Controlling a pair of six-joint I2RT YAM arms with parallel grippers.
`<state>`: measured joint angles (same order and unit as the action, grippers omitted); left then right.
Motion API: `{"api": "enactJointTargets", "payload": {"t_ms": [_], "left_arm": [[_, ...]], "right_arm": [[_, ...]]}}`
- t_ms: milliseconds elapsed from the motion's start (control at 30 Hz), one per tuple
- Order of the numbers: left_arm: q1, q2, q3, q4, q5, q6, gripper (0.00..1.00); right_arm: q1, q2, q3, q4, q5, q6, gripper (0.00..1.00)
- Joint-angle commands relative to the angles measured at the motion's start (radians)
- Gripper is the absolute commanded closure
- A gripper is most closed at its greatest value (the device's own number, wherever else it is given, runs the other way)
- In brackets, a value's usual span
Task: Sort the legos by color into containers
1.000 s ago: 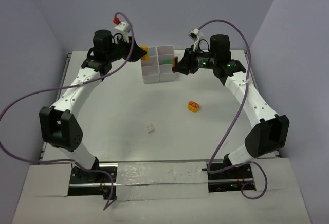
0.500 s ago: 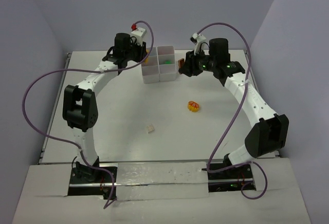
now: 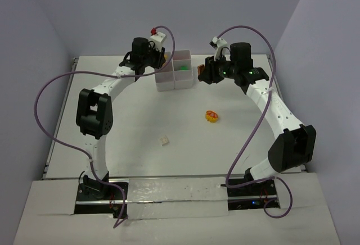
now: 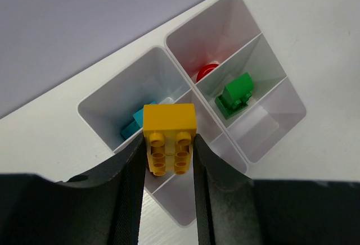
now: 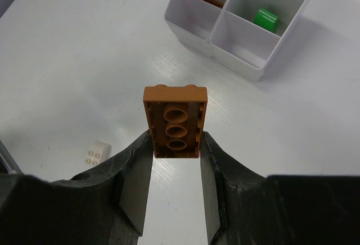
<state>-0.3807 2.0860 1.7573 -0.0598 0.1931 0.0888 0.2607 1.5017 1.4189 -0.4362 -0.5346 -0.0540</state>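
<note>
Left wrist view shows you the left gripper (image 4: 169, 162) closed narrowly on a yellow studded plastic brick (image 4: 169, 128), hanging over the white six-compartment plastic tray (image 4: 220, 25), just beside the compartment holding a cyan piece (image 4: 135, 123). Your right gripper (image 5: 175, 160) pinches a brown flat plastic brick (image 5: 175, 113) above the white table (image 5: 84, 59), short of the tray.

Bricks partly sorted – a white six-compartment tray (image 3: 166, 85) sits at the far side of the table (image 3: 112, 121).
A cyan piece (image 4: 134, 125), a red piece (image 4: 206, 72) and a green piece (image 4: 236, 94) lie in separate compartments. A yellow brick (image 4: 169, 134) is pinched in the left gripper (image 4: 169, 160) above the tray, and a brown brick (image 5: 174, 120) in the right gripper (image 5: 175, 160) beside it. A white brick (image 3: 163, 140) and a yellow-and-red piece (image 3: 211, 116) lie loose on the table.
</note>
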Motion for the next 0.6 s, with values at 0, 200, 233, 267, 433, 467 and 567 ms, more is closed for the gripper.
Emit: {"api": "enactJointTargets", "payload": {"t_ms": [0,200,233,267,433,467,567], "left_arm": [[-0.010,0.023,0.070,0.046,-0.015,0.008,0.97],[-0.017,0.046,0.080,0.046,-0.024,0.018,0.95],[-0.018,0.049,0.082,0.046,-0.026,0.020,0.94],[-0.018,0.050,0.082,0.046,-0.028,0.022,0.93],[-0.023,0.068,0.093,0.040,-0.048,0.035,0.82],[-0.023,0.070,0.094,0.041,-0.052,0.037,0.80],[-0.024,0.077,0.099,0.042,-0.053,0.043,0.74]], "right_arm": [[-0.009,-0.029,0.003,0.012,0.008,-0.014,1.00],[-0.009,-0.026,0.007,0.011,0.008,-0.013,1.00],[-0.009,-0.026,0.008,0.011,0.007,-0.012,1.00],[-0.009,-0.026,0.008,0.011,0.007,-0.012,1.00],[-0.009,-0.024,0.008,0.010,0.007,-0.014,1.00],[-0.009,-0.024,0.008,0.011,0.007,-0.015,1.00],[-0.010,-0.023,0.008,0.008,0.005,-0.016,1.00]]}}
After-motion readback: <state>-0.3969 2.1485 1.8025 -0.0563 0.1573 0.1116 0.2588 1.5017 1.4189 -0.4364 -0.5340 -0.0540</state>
